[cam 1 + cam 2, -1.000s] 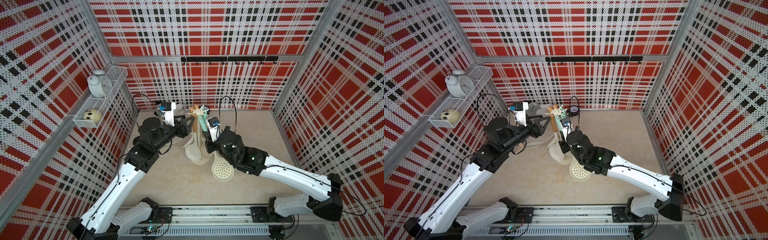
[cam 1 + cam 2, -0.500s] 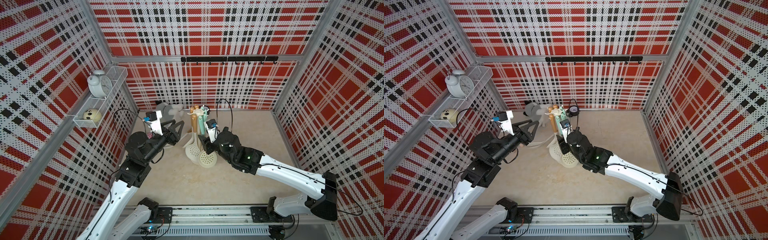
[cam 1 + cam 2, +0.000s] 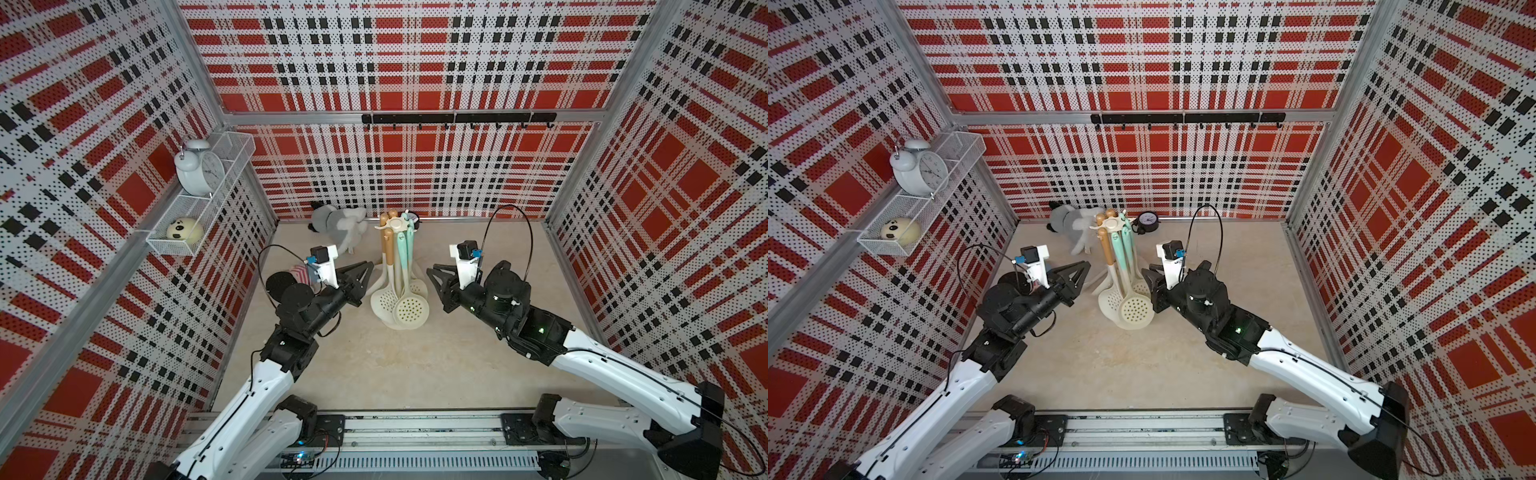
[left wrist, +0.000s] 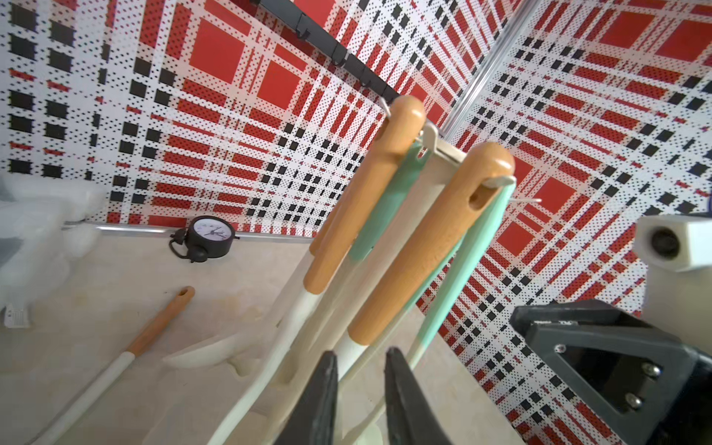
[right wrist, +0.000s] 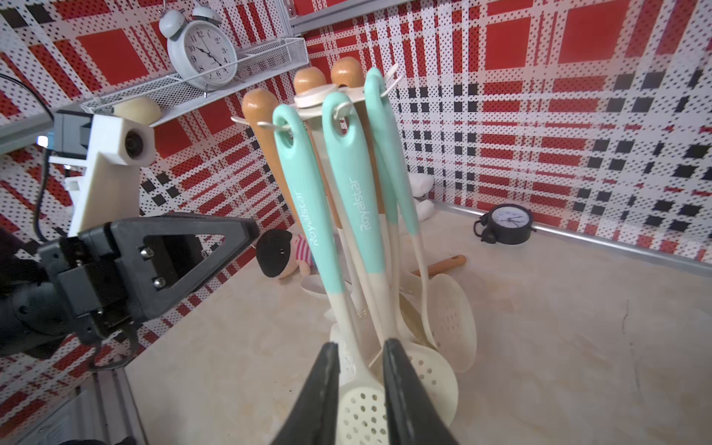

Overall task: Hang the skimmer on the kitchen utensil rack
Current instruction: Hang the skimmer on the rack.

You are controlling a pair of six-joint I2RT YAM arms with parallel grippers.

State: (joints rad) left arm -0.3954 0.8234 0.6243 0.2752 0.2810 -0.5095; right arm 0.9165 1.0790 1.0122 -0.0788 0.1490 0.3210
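The cream-white kitchen utensil rack (image 3: 395,224) (image 3: 1112,224) stands mid-table with several utensils on its prongs. The skimmer (image 3: 411,309) (image 3: 1136,309), mint handle and round perforated cream head, hangs at the rack's front, free of both grippers. My left gripper (image 3: 369,270) (image 4: 361,352) sits just left of the rack, jaws a little apart and empty. Just right of the rack, my right gripper (image 3: 432,272) (image 5: 360,343) is also slightly open and empty. Perforated heads hang beyond its tips in the right wrist view.
A wood-handled spoon (image 4: 154,331) lies on the table behind the rack, near a grey plush toy (image 3: 336,220) and a small black clock (image 3: 1148,222). A striped doll (image 5: 281,250) lies by the left arm. A black hook rail (image 3: 457,118) and wire shelf (image 3: 195,245) hang on the walls.
A second ago my right gripper held the skimmer low beside the rack; it now hangs on a prong. Both grippers have drawn back from the rack and the left one's jaws have narrowed.
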